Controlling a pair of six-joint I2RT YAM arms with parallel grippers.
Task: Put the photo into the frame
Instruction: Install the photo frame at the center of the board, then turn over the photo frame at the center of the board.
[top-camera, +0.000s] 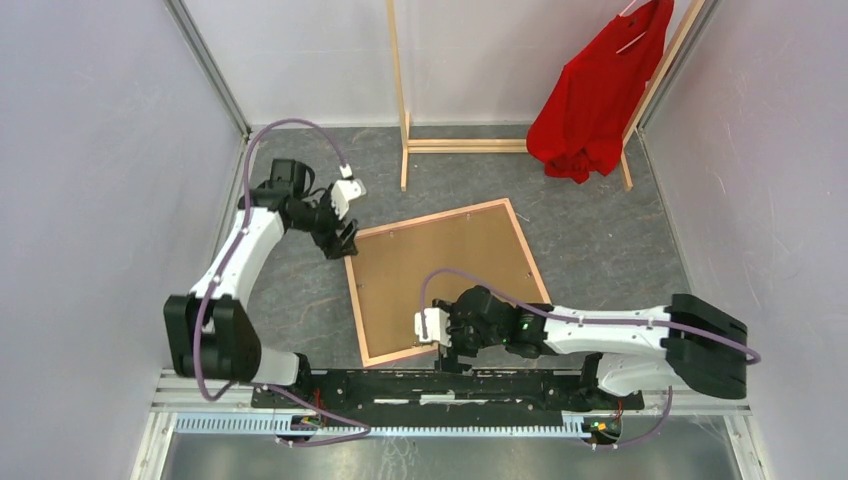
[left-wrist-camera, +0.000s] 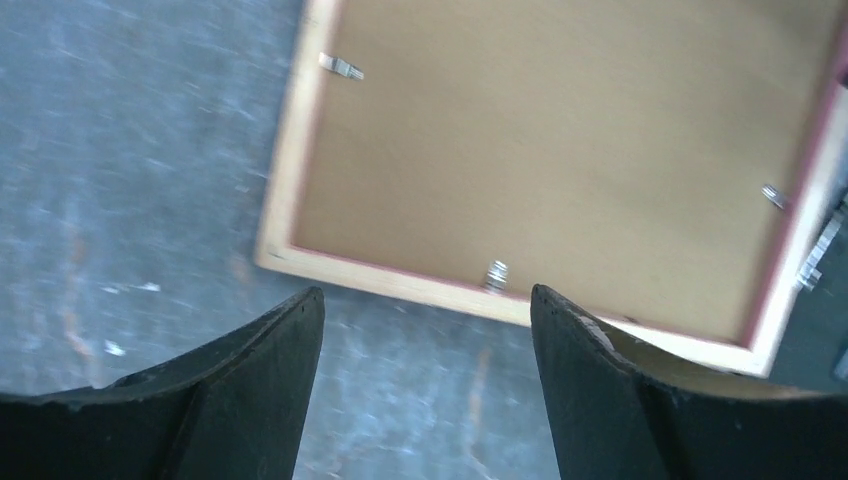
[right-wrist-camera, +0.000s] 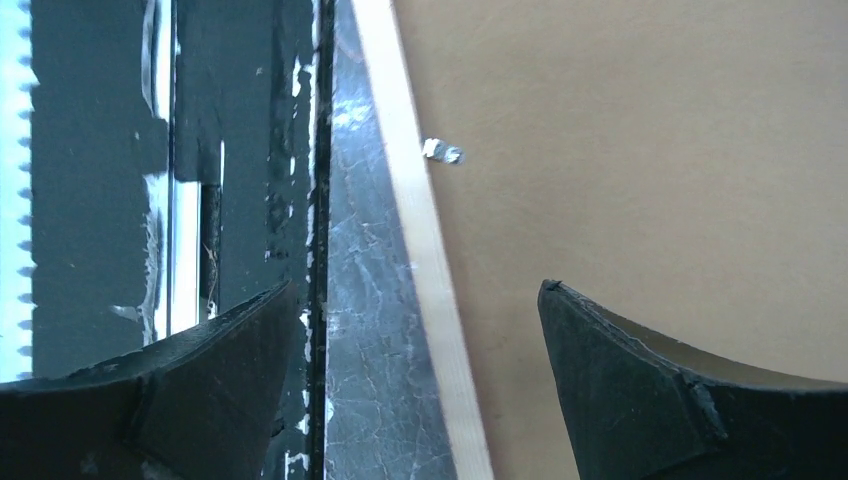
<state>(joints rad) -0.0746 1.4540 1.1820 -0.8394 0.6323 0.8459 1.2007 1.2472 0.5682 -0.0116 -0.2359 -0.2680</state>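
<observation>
1. Right fingers (right-wrist-camera: 415, 285): spread wide, gripping nothing. They straddle the frame's (top-camera: 445, 275) near-left wood edge. One finger is over the brown board, the other over the black base rail (top-camera: 440, 385).
2. Frame: lies flat on the grey counter (top-camera: 300, 300), back side up, with the brown backing showing inside light wood edges. It sits skewed to the counter edge, with its near-left corner close to the rail.
3. Metal clips sit along the inner edges of the backing: one by the right fingers (right-wrist-camera: 441, 151), more at the far-left corner (left-wrist-camera: 341, 66).
4. Left fingers (left-wrist-camera: 425, 291): also spread wide, empty, over bare counter just beside the frame's far-left corner. Contact with the wood: cannot tell.
5. Far end: bare-wood clothes rack (top-camera: 404, 110) stands well apart from the frame, with a red shirt (top-camera: 595, 95) hanging on its right side.
</observation>
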